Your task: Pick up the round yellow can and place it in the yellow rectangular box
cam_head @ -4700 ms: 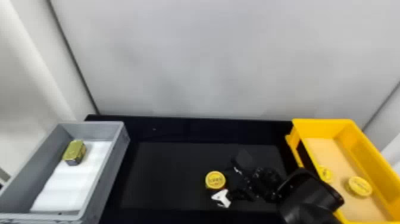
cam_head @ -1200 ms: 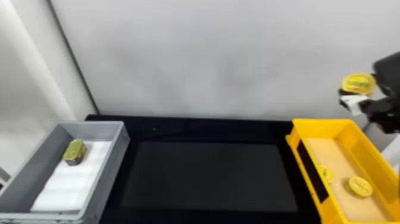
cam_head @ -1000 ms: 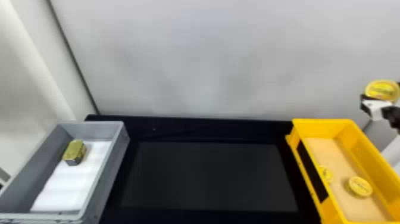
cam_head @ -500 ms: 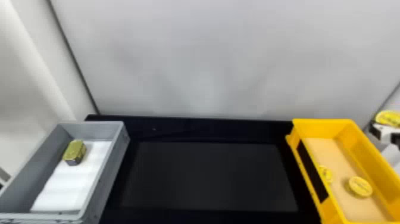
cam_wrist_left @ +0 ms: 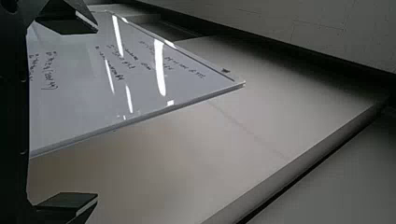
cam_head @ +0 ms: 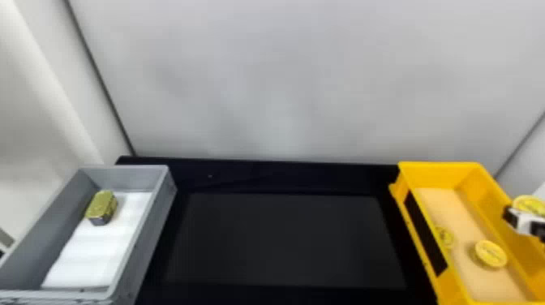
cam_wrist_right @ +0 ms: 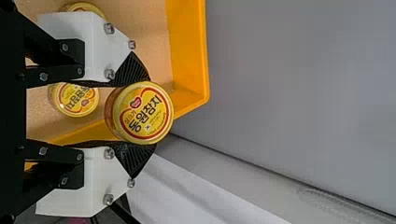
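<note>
Near the box (cam_head: 440, 165), the right end effector (cam_head: 524, 221) clamps the can (cam_wrist_right: 145, 113).

A tin (cam_head: 102, 204) sits in a grey box (cam_head: 146, 241); a whiteboard (cam_wrist_left: 88, 105) shows.

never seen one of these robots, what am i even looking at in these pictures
These come from a robot with two arms. One picture looks down from its head; the other two come from cameras on its wrists and are turned sideways.

The head view shows a dark table with a grey box on the robot's left, holding a gold-topped tin, and a yellow box on its right, with two yellow cans inside.

In the right wrist view, the right gripper pinches the round yellow can between its fingers. The left gripper is open and empty, with a whiteboard beyond it.
</note>
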You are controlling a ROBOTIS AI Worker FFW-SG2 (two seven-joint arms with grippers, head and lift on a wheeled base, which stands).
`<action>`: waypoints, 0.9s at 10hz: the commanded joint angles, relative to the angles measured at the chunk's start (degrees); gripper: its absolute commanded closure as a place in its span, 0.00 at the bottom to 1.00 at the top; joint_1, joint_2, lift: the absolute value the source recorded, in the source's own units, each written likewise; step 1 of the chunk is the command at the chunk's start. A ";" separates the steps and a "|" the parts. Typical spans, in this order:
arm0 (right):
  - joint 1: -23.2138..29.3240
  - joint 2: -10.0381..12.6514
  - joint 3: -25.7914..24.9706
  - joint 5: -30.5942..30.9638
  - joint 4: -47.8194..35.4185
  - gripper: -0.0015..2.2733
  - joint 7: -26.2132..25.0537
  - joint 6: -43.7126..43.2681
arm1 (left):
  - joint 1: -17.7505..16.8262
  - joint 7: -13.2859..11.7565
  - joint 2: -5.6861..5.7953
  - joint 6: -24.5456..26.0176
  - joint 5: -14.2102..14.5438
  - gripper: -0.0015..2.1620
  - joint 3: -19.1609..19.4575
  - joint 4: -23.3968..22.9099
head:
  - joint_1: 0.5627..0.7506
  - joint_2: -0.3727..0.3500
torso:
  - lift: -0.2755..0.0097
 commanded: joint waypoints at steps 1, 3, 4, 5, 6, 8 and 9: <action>-1.64 -0.55 0.45 -1.43 5.53 0.32 -1.67 -0.72 | 0.04 -0.06 -0.15 0.01 -0.01 0.01 -0.30 -0.14 | 0.66 0.53 | 0.77; -6.30 -2.22 3.79 -1.43 12.65 0.32 -3.08 -0.63 | 0.04 -0.06 -0.15 -0.08 -0.01 0.01 -0.47 -0.23 | 0.66 0.53 | 0.77; -8.50 -3.19 5.90 -1.52 15.64 0.32 -3.78 -0.01 | 0.04 -0.06 -0.15 -0.08 -0.01 0.01 -0.65 -0.23 | 0.66 0.53 | 0.77; -9.99 -3.54 6.87 -1.61 18.10 0.32 -3.78 -0.19 | 0.04 -0.06 -0.15 -0.08 -0.01 0.01 -0.73 -0.23 | 0.66 0.53 | 0.77; -11.14 -3.63 7.22 -1.61 20.21 0.32 -3.43 -0.28 | 0.21 -0.06 -0.15 -0.08 -0.01 0.01 -0.73 -0.23 | 0.66 0.53 | 0.77; -11.75 -4.15 7.66 -2.05 21.35 0.32 -2.64 -0.10 | 0.39 -0.06 -0.15 -0.08 -0.01 0.01 -0.82 -0.14 | 0.66 0.53 | 0.77; -11.75 -4.51 7.92 -2.49 21.00 0.32 -2.55 0.16 | 0.57 0.03 -0.15 -0.08 -0.01 0.01 -0.73 -0.14 | 0.66 0.53 | 0.77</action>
